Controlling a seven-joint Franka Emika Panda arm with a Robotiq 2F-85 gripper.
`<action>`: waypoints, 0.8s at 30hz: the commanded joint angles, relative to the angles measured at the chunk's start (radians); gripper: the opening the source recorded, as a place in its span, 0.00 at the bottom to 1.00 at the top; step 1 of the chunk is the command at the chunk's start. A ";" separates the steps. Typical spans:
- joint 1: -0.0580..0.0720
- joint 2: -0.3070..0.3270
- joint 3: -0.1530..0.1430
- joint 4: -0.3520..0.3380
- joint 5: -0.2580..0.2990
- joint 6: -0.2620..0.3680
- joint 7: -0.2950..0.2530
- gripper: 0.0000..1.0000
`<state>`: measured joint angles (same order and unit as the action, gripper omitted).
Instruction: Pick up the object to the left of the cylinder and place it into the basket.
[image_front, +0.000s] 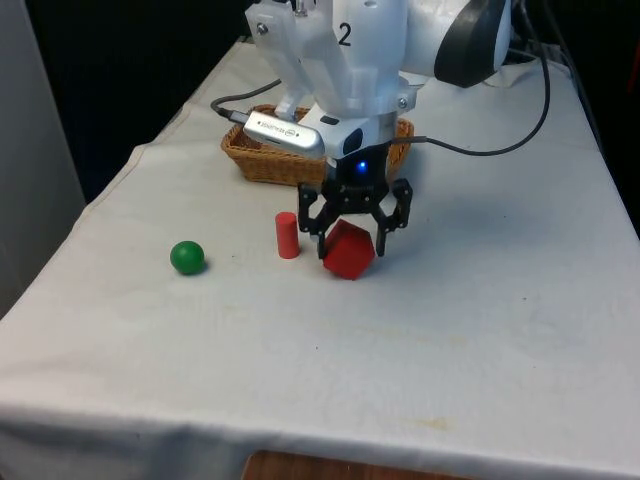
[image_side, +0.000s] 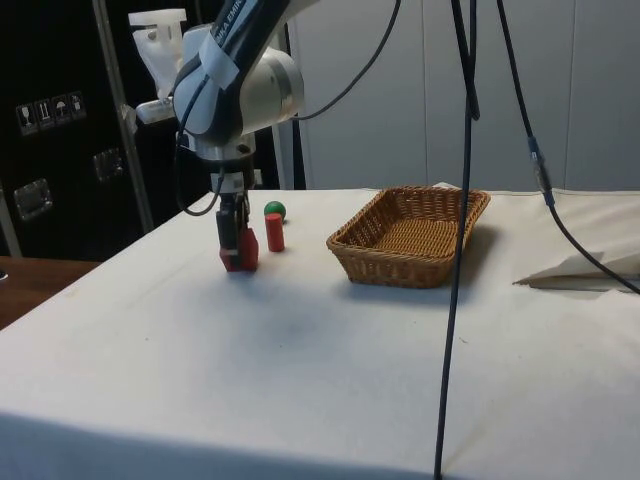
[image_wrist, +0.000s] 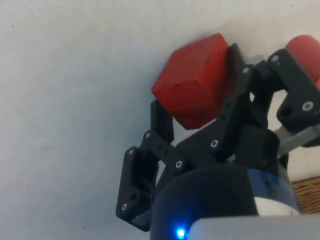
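Observation:
My gripper (image_front: 349, 242) (image_side: 238, 244) stands low over the table with its fingers around a red block (image_front: 348, 260) (image_side: 245, 260). In the wrist view the gripper (image_wrist: 197, 82) is closing on the block (image_wrist: 190, 65) from both sides, and the block sits tilted between the fingers. A small red cylinder (image_front: 287, 235) (image_side: 274, 232) (image_wrist: 306, 50) stands upright just beside it, towards the front view's left. Farther to that left a green ball (image_front: 187, 257) (image_side: 274, 210) rests on the cloth, apart from the gripper. A wicker basket (image_front: 258, 160) (image_side: 410, 245) sits behind the gripper near the robot.
A black cable (image_front: 480, 150) hangs in the air from the gripper to the front view's right. A crumpled fold of cloth (image_side: 580, 265) lies beyond the basket in the side view. The table's near edge (image_front: 320, 440) is well in front of the objects.

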<state>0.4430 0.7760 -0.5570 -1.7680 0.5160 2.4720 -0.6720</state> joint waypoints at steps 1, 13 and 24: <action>-0.001 0.002 0.001 0.001 0.001 0.001 0.000 0.61; 0.002 0.003 -0.002 0.001 0.002 0.001 -0.001 0.00; 0.018 -0.050 -0.029 -0.006 -0.009 -0.036 -0.001 0.00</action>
<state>0.4610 0.7260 -0.5860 -1.7740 0.5070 2.4360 -0.6730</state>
